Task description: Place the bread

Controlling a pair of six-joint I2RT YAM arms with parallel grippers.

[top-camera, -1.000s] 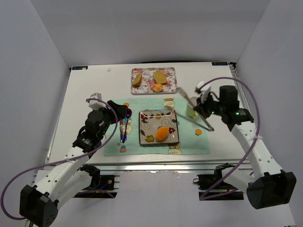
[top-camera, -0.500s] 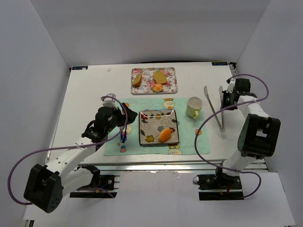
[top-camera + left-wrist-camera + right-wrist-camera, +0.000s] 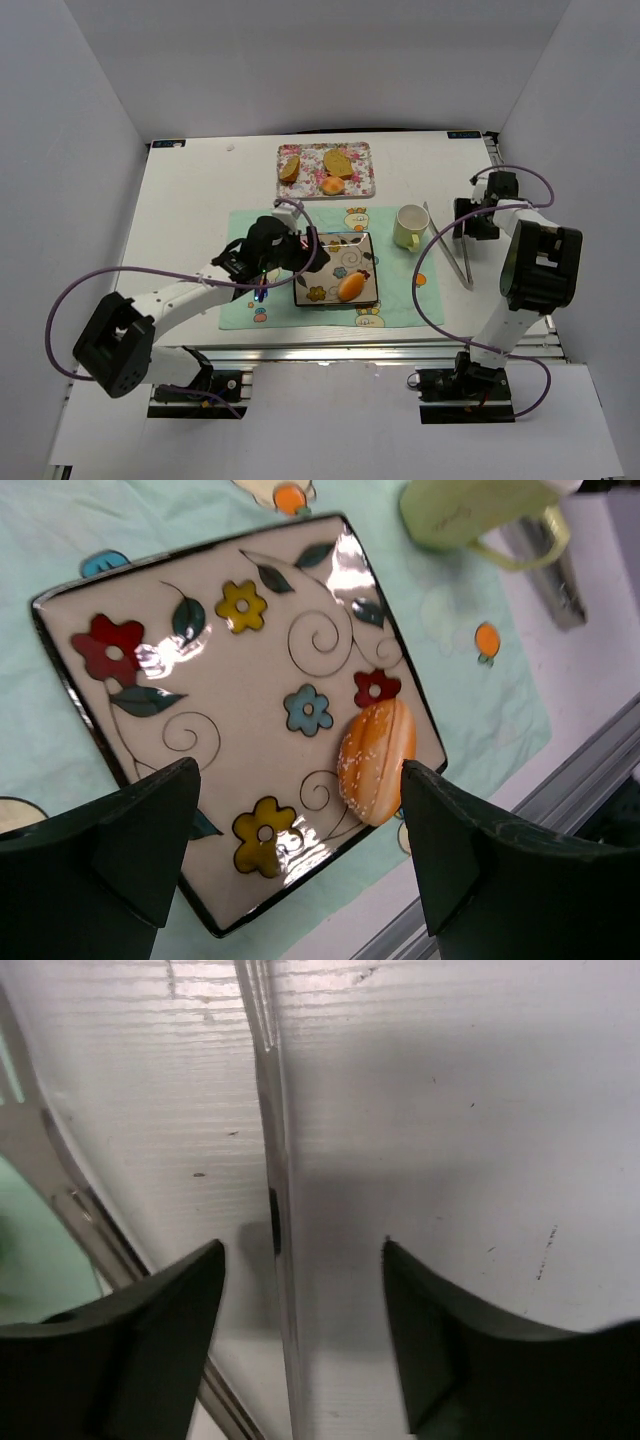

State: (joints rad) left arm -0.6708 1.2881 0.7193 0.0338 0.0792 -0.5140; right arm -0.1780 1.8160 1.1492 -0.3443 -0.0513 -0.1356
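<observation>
Small oval orange-golden bread lies on square white flower-patterned plate, near-right part, just inside rim. Left gripper hovers above plate, fingers spread, holding nothing; bread below gap, close to one finger, untouched. Bare plate beside bread. Plate on pale green placemat. Beyond: light green cup. Right gripper spread, straddling metal tongs flat on white table. Far edge: floral tray.
</observation>
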